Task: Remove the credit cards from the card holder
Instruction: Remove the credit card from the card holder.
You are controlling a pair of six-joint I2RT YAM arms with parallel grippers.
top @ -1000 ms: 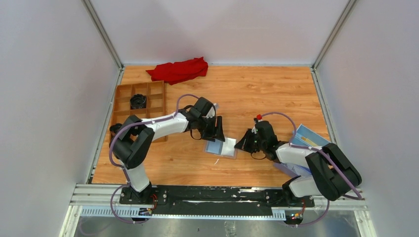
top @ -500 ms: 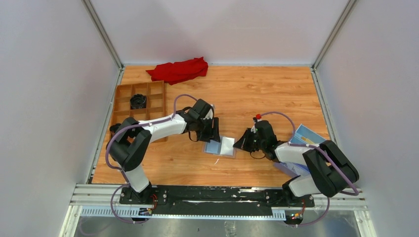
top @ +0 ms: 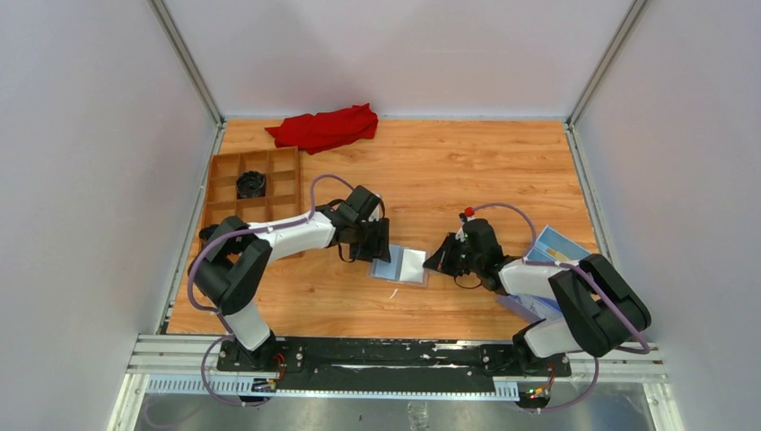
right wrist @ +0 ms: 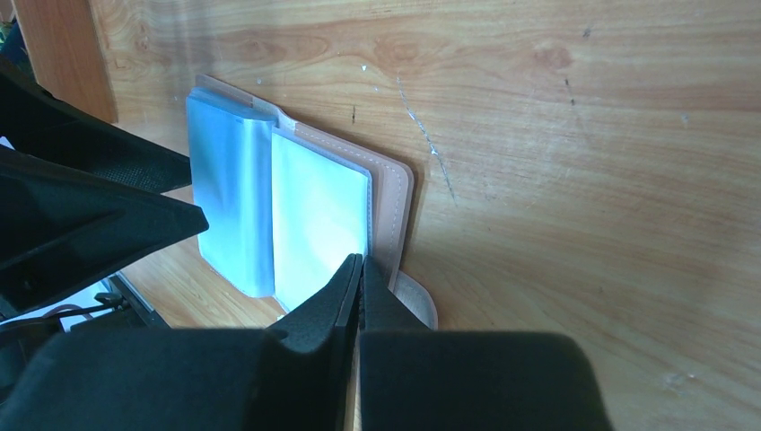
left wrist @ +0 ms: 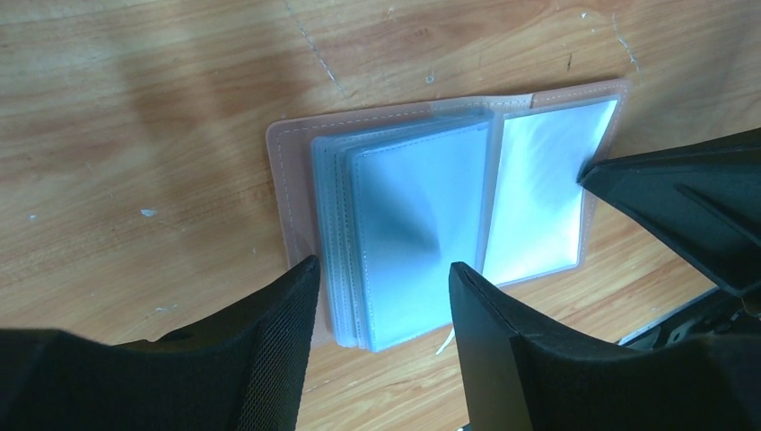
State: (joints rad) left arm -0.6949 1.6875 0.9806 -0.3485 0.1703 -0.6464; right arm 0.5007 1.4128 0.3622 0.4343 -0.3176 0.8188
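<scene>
Change: L arm has drawn back toward its own side vs a sec ago, and its pincer is now at the holder's L edge, less over it. Holder + R arm much as before.
Holder: tan-pink folding card holder (top: 401, 266) (left wrist: 431, 206) (right wrist: 296, 206) w/ pale blue clear sleeves (left wrist: 417, 233). Lies open, inside up, on the orange-brown wooden table (top: 467, 171), mid-table betw. the two pincers.
Cards: thin credit cards not made out. Sleeves glare, so can't tell which are loaded.
Axis: opened long axis runs L–R, R end a bit nearer the bases. Spine crosses it far-to-near. Sleeve stack fanned on L half, single sleeve on R half.
L pincer: left gripper (top: 375, 242) (left wrist: 381, 269) released, jaws apart either side of the stack's edge, holding nothing.
R pincer: right gripper (top: 444, 260) (right wrist: 361, 269) clenched tight, nothing betw. its fingers. Tip on R flap's edge, looks to be pinning it.
How-to: keep R tip pressing so the holder can't slide. Bring L jaws onto a card edge only, not the sleeve film, then pull along the pocket mouth, slow. Mouth side unclear, so check first.
Around: brown compartment tray (top: 215, 189) + red cloth (top: 325, 127), far L, well apart.
</scene>
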